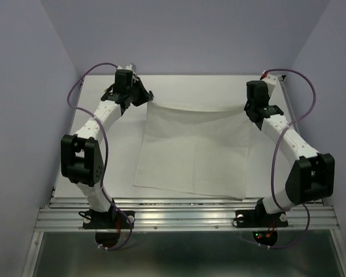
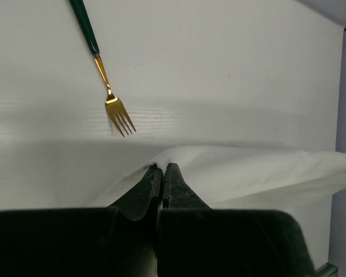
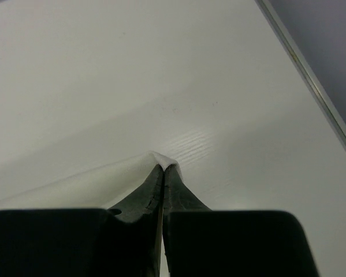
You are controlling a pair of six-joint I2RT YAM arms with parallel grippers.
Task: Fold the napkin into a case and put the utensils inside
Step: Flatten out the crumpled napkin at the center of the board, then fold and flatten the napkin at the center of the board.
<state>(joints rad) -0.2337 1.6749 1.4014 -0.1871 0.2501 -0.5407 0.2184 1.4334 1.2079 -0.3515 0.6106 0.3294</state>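
The white napkin (image 1: 196, 150) lies spread open on the table, its far edge held high. My left gripper (image 1: 145, 97) is shut on the napkin's far left corner, which also shows in the left wrist view (image 2: 163, 167). My right gripper (image 1: 250, 112) is shut on the far right corner, pinched cloth showing at its tips (image 3: 164, 167). One utensil, a gold fork with a dark green handle (image 2: 112, 104), lies on the table beyond the left gripper; it is hidden in the top view. No folded case shows.
The white table (image 1: 103, 173) is walled by purple panels at left, back and right. A metal rail (image 1: 190, 213) runs along the near edge by the arm bases. The table's right edge strip (image 3: 311, 81) shows in the right wrist view.
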